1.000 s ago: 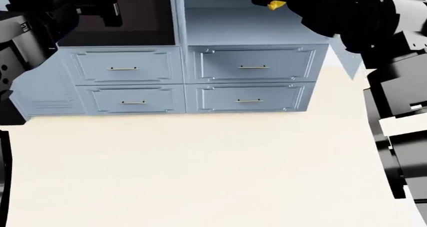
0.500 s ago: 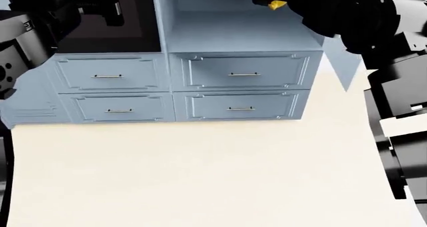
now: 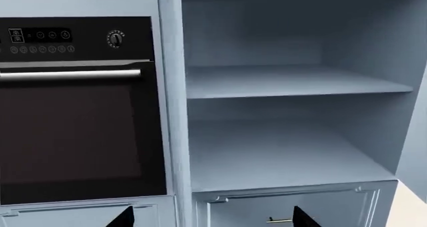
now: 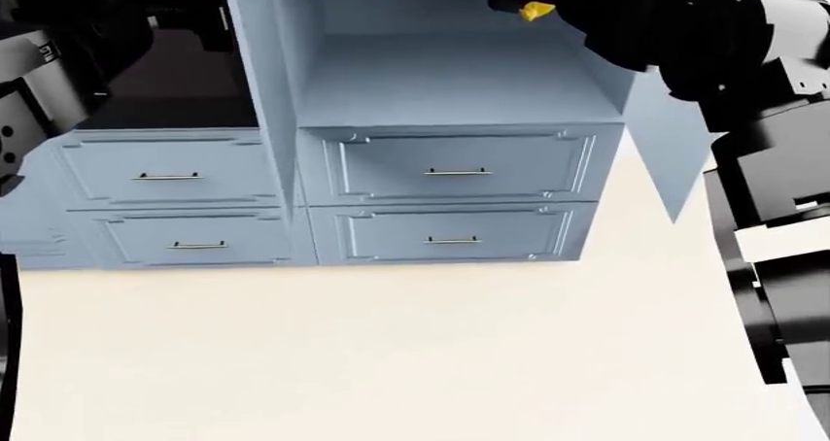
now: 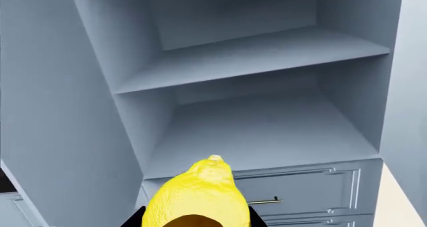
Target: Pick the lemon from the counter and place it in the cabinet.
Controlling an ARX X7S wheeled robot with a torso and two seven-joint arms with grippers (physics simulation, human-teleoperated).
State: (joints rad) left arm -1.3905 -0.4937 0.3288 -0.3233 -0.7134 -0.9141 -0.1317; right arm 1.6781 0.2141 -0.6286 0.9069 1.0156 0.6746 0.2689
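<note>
The yellow lemon (image 5: 199, 194) fills the space between the dark fingers of my right gripper (image 5: 197, 221), which is shut on it. In the head view the lemon (image 4: 537, 9) shows as a small yellow patch at the top, held in the air in front of the open pale blue-grey cabinet (image 4: 441, 77). Its two plain shelves (image 5: 253, 57) lie ahead of the lemon, both bare. My left gripper (image 3: 208, 219) is open, only its two fingertips showing, facing the same cabinet (image 3: 287, 152). The cream-white floor (image 4: 389, 354) spreads below.
A black oven (image 3: 73, 112) with a silver bar handle stands left of the open cabinet. Two rows of panelled drawers with brass handles (image 4: 454, 172) sit under the shelves. The open cabinet door (image 4: 662, 140) hangs at the right, by my right arm (image 4: 765, 169).
The head view has shifted: the cabinet and drawers have slid left and down in the frame and look nearer. The lemon stays held in the right gripper at the same spot.
</note>
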